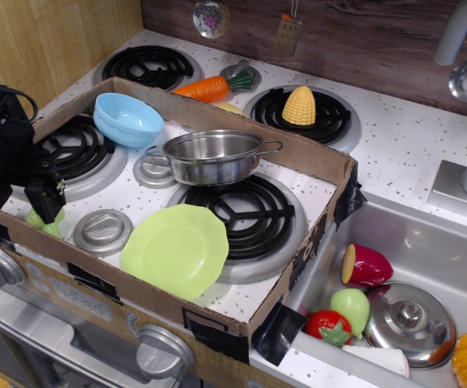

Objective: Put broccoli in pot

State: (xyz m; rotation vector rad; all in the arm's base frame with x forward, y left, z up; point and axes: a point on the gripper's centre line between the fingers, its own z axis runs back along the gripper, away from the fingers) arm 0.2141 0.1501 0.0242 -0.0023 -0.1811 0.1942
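The broccoli (39, 222) is a small light-green lumpy toy at the front left of the cardboard tray, mostly hidden behind my gripper. My black gripper (46, 202) hangs right over it, fingers pointing down at it; the jaws are open. The pot (213, 156) is a shallow shiny steel pot with two wire loop handles. It stands empty near the tray's middle, on the back edge of the large front burner, well to the right of the gripper.
A lime-green plate (175, 249) lies at the front, a light-blue bowl (127, 120) at the back left. The cardboard tray wall (104, 279) rings the stove. Carrot (209, 87) and corn (300, 106) lie behind it. The sink (452, 250) at right holds toy fruit and a steel lid (410, 322).
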